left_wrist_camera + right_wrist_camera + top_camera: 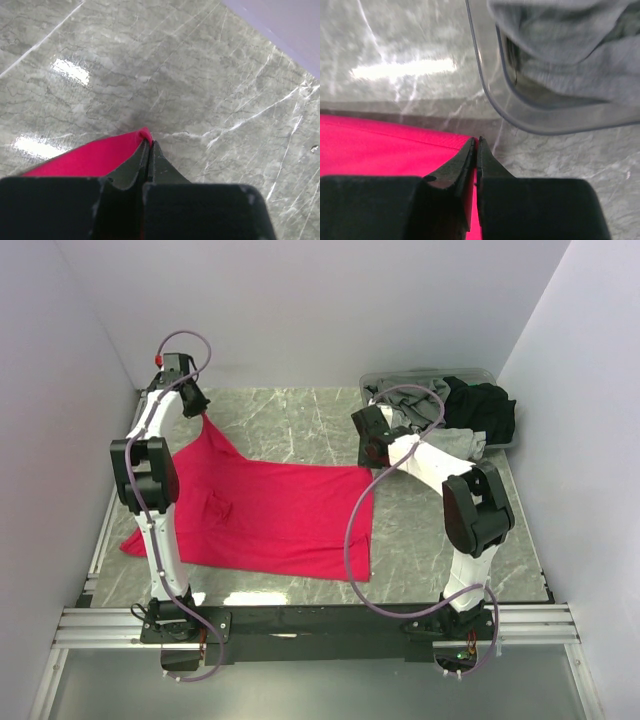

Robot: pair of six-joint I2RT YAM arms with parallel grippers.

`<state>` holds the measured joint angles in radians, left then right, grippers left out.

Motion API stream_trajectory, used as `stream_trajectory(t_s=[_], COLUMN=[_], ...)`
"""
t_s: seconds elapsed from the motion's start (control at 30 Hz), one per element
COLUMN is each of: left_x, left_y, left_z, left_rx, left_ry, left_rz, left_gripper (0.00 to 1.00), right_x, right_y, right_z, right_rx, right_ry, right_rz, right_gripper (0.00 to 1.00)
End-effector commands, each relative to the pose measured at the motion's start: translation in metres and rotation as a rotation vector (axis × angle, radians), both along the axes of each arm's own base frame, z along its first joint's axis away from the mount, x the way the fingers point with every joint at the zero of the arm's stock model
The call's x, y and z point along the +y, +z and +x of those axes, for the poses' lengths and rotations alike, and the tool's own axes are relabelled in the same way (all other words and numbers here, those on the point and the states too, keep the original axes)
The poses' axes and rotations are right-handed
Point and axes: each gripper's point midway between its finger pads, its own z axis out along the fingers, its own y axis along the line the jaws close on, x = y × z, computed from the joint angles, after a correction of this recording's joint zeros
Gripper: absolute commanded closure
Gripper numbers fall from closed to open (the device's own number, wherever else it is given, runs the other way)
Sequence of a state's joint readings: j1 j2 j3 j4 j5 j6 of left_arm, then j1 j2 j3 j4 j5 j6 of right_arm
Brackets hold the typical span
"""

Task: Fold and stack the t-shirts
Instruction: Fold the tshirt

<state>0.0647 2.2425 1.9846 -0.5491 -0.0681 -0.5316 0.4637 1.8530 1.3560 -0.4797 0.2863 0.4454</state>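
Looked to be spreading the pinkish-red t-shirt [270, 515], flat on the near table [430, 530]. Had the right gripper [476, 146] clamped on its far right corner and the left gripper [149, 149] clamped on its lifted far left corner. Next, probably, called for drawing both corners taut before folding. Beyond, left grey and black t-shirts [470, 415] in the tub [385, 383].

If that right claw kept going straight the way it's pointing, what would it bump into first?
Probably the table, just below the right gripper that pinches the red shirt; depth is hard to judge.
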Motion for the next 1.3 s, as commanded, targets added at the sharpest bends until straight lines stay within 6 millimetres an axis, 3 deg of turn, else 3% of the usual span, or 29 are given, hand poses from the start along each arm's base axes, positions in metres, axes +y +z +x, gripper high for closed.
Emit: stream_trajectory(t_s=[0.0,0.1,0.2,0.23,0.3,0.33,0.4,0.43,0.47,0.53,0.57,0.63,0.67,0.73,0.83,1.1,1.27], left_x=[0.006,0.007,0.005,0.004,0.005,0.007,0.008,0.008,0.009,0.012,0.014,0.017,0.017,0.017,0.021,0.043,0.039], left_y=[0.027,0.038,0.047,0.037,0.047,0.034,0.042,0.031,0.042,0.031,0.040,0.030,0.038,0.030,0.037,0.055,0.059], left_z=[0.011,0.008,-0.008,-0.018,-0.035,-0.050,-0.070,-0.084,-0.093,-0.115,-0.124,-0.144,-0.151,-0.168,-0.190,-0.232,-0.251], left_rx=[-0.062,-0.076,-0.065,-0.033,-0.026,0.021,0.035,0.073,0.058,0.105,0.092,0.131,0.117,0.146,0.136,0.081,0.064], left_ry=[-0.009,-0.001,-0.007,-0.004,0.002,0.016,0.030,0.041,0.052,0.077,0.088,0.117,0.125,0.150,0.202,0.344,0.375], left_rz=[-0.026,-0.040,-0.040,-0.038,-0.034,-0.030,-0.024,-0.027,-0.022,-0.031,-0.031,-0.040,-0.040,-0.051,-0.058,-0.108,-0.140], left_gripper=[1.00,1.00,1.00,1.00,1.00,1.00,1.00,1.00,0.99,1.00,1.00,1.00,1.00,1.00,1.00,1.00,1.00], right_x=[-0.008,-0.004,0.004,0.006,0.010,0.011,0.014,0.013,0.015,0.015,0.015,0.014,0.014,0.013,0.016,0.020,0.018], right_y=[0.035,0.049,0.060,0.060,0.062,0.059,0.061,0.055,0.055,0.053,0.051,0.047,0.046,0.043,0.038,0.031,0.030], right_z=[0.018,0.023,0.023,0.022,0.017,0.013,0.007,0.001,-0.004,-0.015,-0.019,-0.030,-0.034,-0.044,-0.057,-0.082,-0.092], right_rx=[-0.083,-0.109,-0.130,-0.131,-0.128,-0.116,-0.115,-0.103,-0.097,-0.087,-0.082,-0.066,-0.061,-0.048,-0.028,0.007,0.016], right_ry=[-0.027,-0.016,0.016,0.028,0.053,0.061,0.078,0.086,0.099,0.115,0.121,0.132,0.138,0.148,0.168,0.189,0.185], right_rz=[-0.017,0.001,0.041,0.053,0.077,0.081,0.101,0.100,0.109,0.114,0.113,0.109,0.108,0.109,0.117,0.118,0.106], right_gripper=[1.00,1.00,1.00,1.00,1.00,1.00,1.00,1.00,1.00,1.00,1.00,1.00,1.00,1.00,1.00,1.00,1.00])
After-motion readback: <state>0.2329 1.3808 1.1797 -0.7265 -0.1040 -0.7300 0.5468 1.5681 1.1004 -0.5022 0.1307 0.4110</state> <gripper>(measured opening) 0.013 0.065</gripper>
